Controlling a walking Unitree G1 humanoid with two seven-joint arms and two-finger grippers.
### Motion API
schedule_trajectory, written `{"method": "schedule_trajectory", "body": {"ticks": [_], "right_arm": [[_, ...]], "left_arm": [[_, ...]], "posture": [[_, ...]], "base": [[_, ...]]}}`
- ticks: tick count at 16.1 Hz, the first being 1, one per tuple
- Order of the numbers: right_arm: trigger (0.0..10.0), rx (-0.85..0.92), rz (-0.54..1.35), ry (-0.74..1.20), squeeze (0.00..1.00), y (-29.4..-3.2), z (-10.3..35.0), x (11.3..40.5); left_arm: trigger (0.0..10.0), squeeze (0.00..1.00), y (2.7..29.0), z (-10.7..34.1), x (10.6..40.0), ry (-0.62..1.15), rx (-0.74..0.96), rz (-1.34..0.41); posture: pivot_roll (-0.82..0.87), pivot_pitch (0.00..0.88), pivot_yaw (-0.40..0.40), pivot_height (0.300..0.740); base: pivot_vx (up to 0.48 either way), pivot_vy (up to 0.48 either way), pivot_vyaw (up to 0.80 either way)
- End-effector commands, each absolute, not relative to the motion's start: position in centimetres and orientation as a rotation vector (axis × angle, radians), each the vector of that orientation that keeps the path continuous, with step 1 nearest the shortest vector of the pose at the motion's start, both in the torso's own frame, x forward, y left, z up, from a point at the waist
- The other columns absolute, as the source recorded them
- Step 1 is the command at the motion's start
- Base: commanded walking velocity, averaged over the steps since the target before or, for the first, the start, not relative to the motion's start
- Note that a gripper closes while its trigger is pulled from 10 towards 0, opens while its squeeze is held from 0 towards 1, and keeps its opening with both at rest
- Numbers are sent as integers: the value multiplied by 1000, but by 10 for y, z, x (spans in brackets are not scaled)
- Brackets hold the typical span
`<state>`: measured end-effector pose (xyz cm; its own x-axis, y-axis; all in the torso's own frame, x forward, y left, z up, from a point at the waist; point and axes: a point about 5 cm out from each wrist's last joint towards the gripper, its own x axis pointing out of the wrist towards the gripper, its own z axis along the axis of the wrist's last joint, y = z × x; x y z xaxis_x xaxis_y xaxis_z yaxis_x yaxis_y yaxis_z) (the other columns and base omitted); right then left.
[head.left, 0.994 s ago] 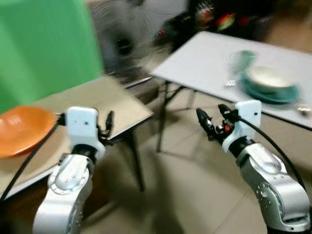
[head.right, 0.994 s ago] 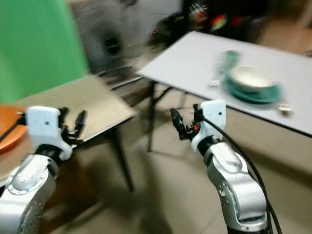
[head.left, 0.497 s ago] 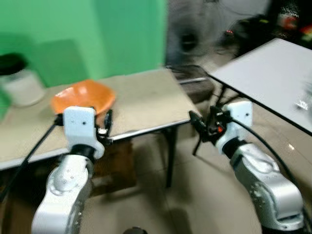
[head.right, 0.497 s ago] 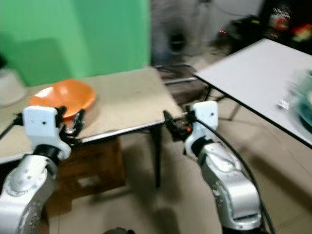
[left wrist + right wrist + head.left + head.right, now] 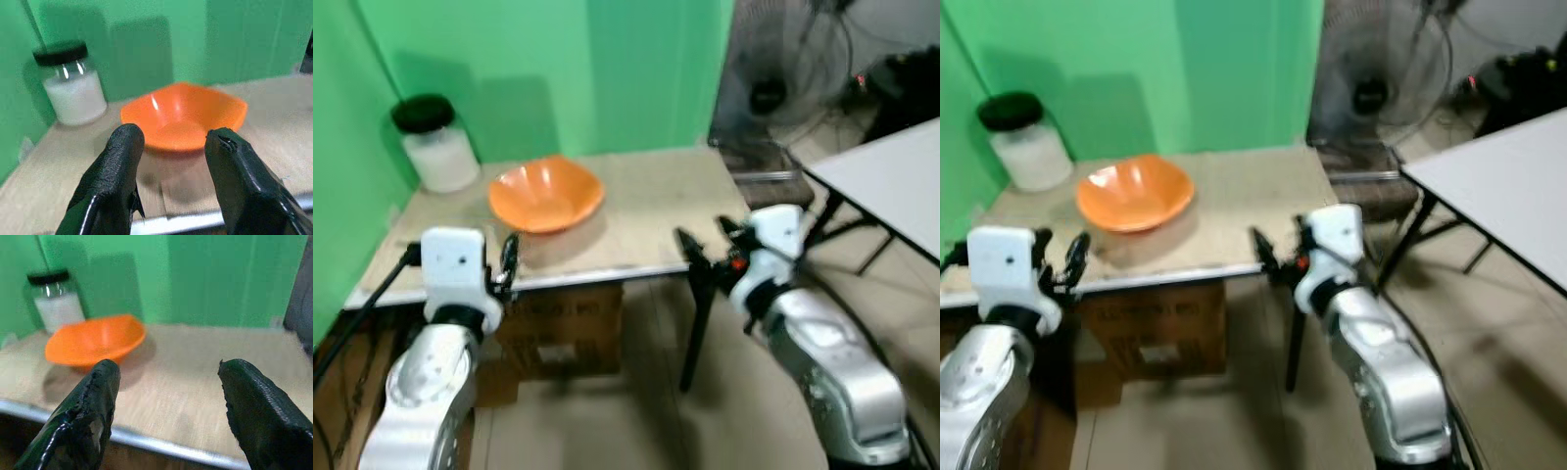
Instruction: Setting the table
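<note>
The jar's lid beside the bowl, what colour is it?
Black. The jar holds something white; its lid shows best in the left wrist view.

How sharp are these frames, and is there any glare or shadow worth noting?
Left eye view: softly blurred overall, bowl casting a shadow on the table. Left wrist view: highlights glint on the jar and the bowl's inner wall, left tool out of focus. Right wrist view: right tool and table edge blurred.

Soft, even indoor light; slight motion blur softens everything, shadows faint.
</note>
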<state>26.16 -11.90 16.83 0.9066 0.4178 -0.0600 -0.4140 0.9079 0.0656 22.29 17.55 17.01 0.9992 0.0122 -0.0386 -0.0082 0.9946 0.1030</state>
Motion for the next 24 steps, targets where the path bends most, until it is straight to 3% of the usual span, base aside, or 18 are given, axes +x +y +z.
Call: {"method": "schedule_trajectory", "body": {"ticks": [1,7,12,18,24], "right_arm": [[10000,33,405,55,0,-127,171,265],[10000,11,453,47,0,-118,171,271],[10000,39,461,41,0,-113,171,273],[10000,38,363,73,0,-122,169,283],[10000,45,457,129,0,-121,173,296]], "left_arm": [[10000,0,170,174,222,19,90,-15],[10000,0,169,176,221,8,89,-18],[10000,0,171,177,221,6,104,-22],[10000,0,165,171,223,26,131,-78],[10000,0,156,167,229,20,140,-107]], "posture": [[-17,0,48,740],[5,0,36,740],[11,0,35,740],[0,0,52,740],[-12,0,36,740]], "base": [[251,0,0],[268,0,0],[294,0,761],[293,0,0],[291,0,0]]}}
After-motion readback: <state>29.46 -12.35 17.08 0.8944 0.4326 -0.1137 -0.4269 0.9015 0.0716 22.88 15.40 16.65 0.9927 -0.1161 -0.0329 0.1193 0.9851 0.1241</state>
